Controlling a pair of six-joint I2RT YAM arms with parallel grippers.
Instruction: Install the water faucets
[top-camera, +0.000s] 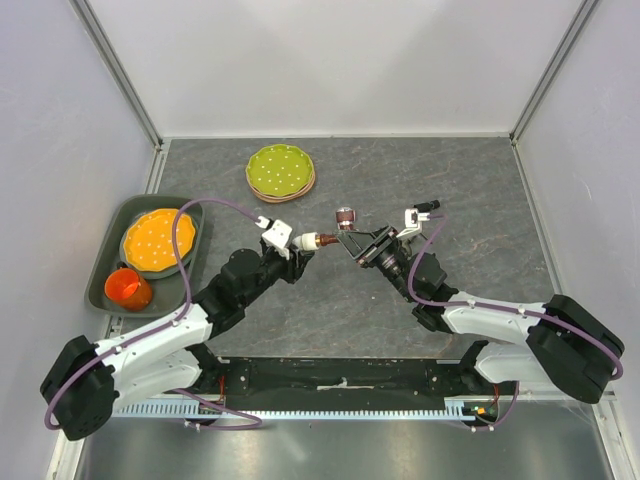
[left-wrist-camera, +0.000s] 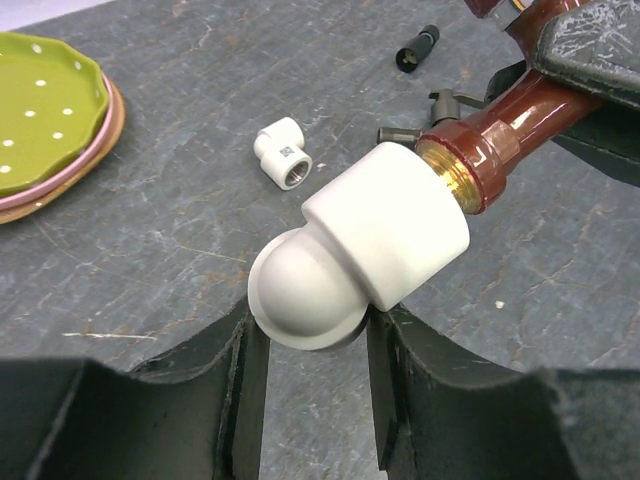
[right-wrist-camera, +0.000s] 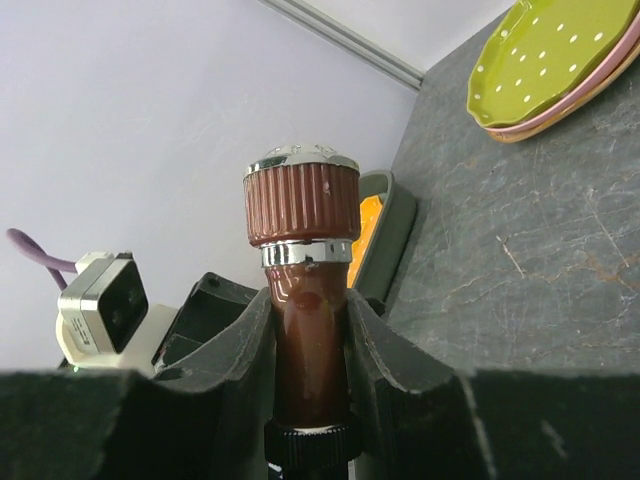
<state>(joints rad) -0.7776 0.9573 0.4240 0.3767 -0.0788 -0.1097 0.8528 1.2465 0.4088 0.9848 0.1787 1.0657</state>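
Left gripper (left-wrist-camera: 310, 345) clamps the white elbow (left-wrist-camera: 375, 235), right gripper (right-wrist-camera: 305, 335) the reddish-brown faucet (right-wrist-camera: 300, 205), lower body hidden.

Robot lab cell (white panel walls (top-camera: 330, 60), aluminium framing (top-camera: 118, 70), slate tabletop (top-camera: 480, 200)).

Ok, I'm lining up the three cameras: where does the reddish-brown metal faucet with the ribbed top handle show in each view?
Top external: the reddish-brown faucet is mid-picture, just right of the white plastic elbow fitting.
Left wrist: upper right, its brass end meeting that fitting.
Right wrist: centre, upright, handle on top.
Shared landmark: the green dotted plate, far left in the left wrist view, top right in the right wrist view.
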